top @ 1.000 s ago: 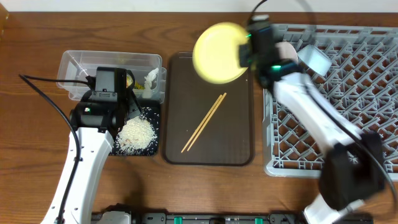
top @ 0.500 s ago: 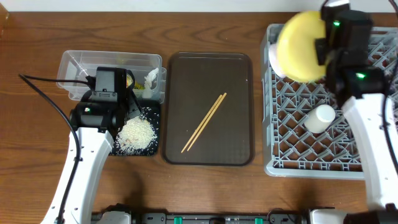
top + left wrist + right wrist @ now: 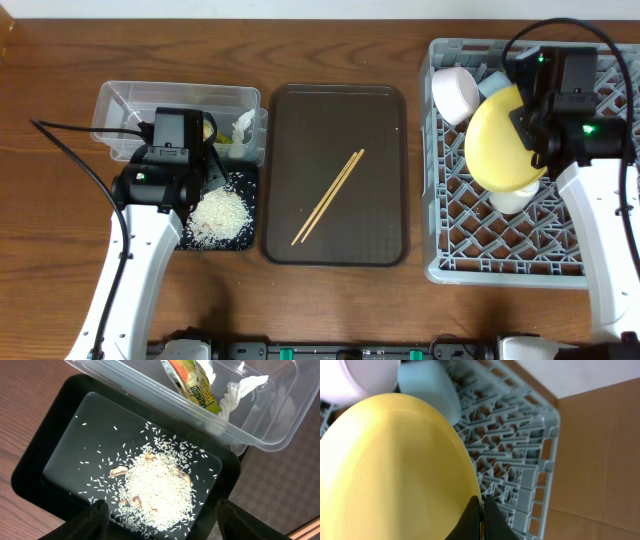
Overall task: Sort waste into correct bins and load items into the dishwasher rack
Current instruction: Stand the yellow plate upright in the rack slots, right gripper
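Two arms are at the counter (image 3: 50, 250), and only the right one has anything in hand. The right end effector (image 3: 481, 517) has its fingers pinched tight on the rim of the round yellow plate (image 3: 503, 140), which hangs tilted over the far part of the grey dishwasher rack (image 3: 480, 230). I cannot tell whether the plate touches the pegs. Just beside it in the rack's far corner sits the white bowl (image 3: 455, 92), tipped on its side, with the light blue bowl (image 3: 427, 387) right next to it. The small pale cup (image 3: 510, 200) peeks out from under the plate's near edge. The left end effector (image 3: 165, 522) hovers with its fingers spread wide and nothing between them, well above the black tray (image 3: 45, 445). A heap of white rice (image 3: 157, 490) lies in that tray, with stray grains scattered around it. The clear tub (image 3: 120, 100) butts against the black tray and holds the green-and-orange wrapper (image 3: 192, 385) and the crumpled tissue (image 3: 237, 390). Between bins and rack, the chopsticks (image 3: 328, 197) lie slantwise together on the dark brown tray (image 3: 380, 150).
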You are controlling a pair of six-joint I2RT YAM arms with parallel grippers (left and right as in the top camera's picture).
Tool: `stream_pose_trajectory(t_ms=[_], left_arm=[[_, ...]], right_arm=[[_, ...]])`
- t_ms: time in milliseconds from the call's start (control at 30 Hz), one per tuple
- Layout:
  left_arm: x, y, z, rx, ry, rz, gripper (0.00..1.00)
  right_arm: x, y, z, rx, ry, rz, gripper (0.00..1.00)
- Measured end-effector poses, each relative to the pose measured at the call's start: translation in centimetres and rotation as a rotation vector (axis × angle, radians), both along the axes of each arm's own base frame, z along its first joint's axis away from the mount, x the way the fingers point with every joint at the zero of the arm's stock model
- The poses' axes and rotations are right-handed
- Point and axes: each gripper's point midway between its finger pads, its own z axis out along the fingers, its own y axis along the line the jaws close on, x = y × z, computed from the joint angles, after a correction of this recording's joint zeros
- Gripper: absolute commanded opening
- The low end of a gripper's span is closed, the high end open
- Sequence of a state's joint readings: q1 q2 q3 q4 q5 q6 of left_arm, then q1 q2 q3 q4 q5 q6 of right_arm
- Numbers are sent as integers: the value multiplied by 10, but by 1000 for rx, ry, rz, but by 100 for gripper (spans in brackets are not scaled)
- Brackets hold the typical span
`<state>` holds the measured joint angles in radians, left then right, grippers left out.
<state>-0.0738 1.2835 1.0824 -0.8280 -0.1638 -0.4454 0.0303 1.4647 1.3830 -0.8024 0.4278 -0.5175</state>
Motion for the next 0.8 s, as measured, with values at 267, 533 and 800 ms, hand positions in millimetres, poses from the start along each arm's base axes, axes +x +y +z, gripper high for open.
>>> stream_pose_trajectory(t_ms=[267, 533, 800], left_arm=[[0, 0, 0, 0, 0, 0, 71], [0, 0, 0, 0, 0, 0, 71], [0, 0, 0, 0, 0, 0, 71]], right_arm=[[-1, -13, -8, -63, -11, -59, 1], [7, -30, 15, -154, -117, -155, 1], [5, -22, 13, -156, -105, -145, 1]])
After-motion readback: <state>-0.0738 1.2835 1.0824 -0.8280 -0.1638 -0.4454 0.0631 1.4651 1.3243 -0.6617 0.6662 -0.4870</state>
